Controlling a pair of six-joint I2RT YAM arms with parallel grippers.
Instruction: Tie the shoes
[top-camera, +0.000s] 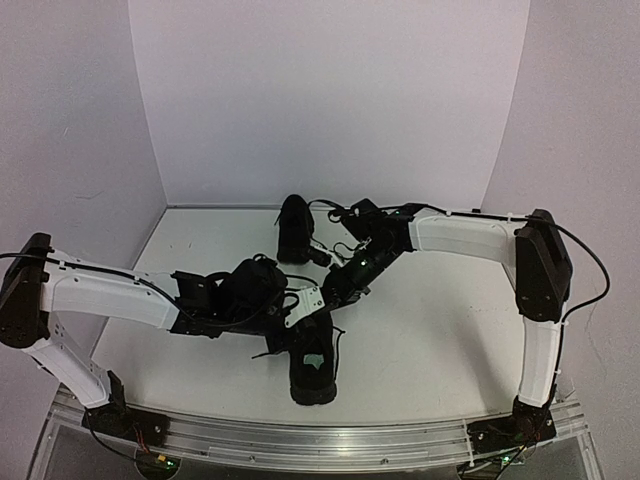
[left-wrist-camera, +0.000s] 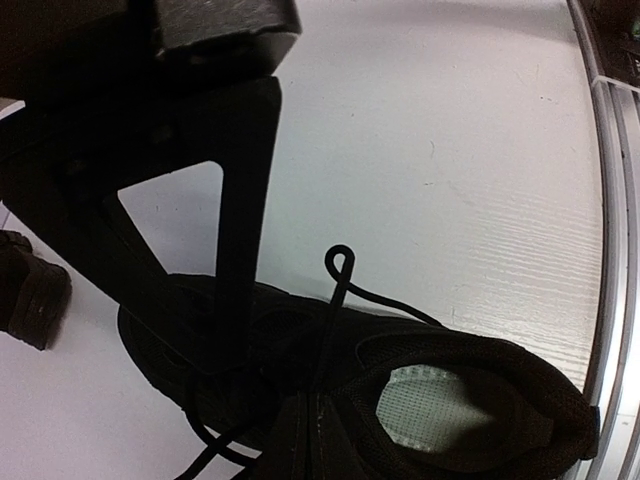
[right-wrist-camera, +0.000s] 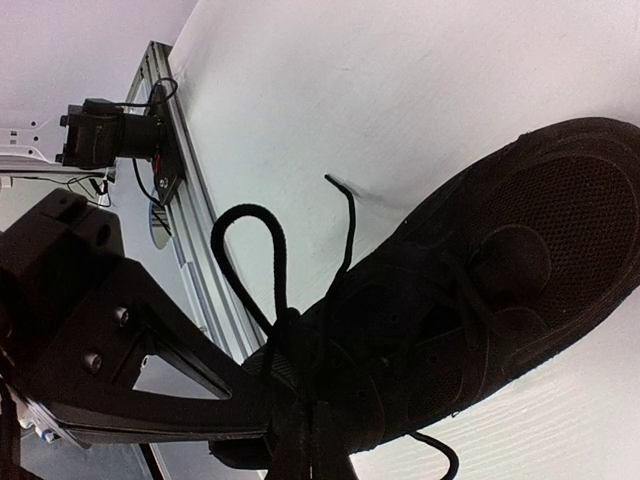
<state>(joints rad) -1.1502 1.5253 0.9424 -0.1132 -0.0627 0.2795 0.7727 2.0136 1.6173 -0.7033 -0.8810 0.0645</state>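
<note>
Black lace loops (right-wrist-camera: 246, 209) above the six-o'clock shoe (top-camera: 313, 365) — left gripper (top-camera: 314, 300), right gripper (top-camera: 333, 287) each clamped on one, likely drawing them tight.

**Table** (top-camera: 450, 330): one, white, matte, with a faint wood-grain texture visible in the left wrist view. A silver metal rail (top-camera: 320, 442) runs along its near edge. The left arm base (top-camera: 120, 418) and the right arm base (top-camera: 515, 430) are fixed at opposite ends of the rail.

**Items lying directly on it:**
- Near shoe (top-camera: 313, 368): black low-top sneaker, upright on its sole, near the table's centre and closer to the rail. Its opening faces up and shows a pale insole label.
- Far shoe (top-camera: 295, 228): black, matching, upright on its sole, toward the back edge. It sits apart from the near shoe and slightly left of it.
</note>
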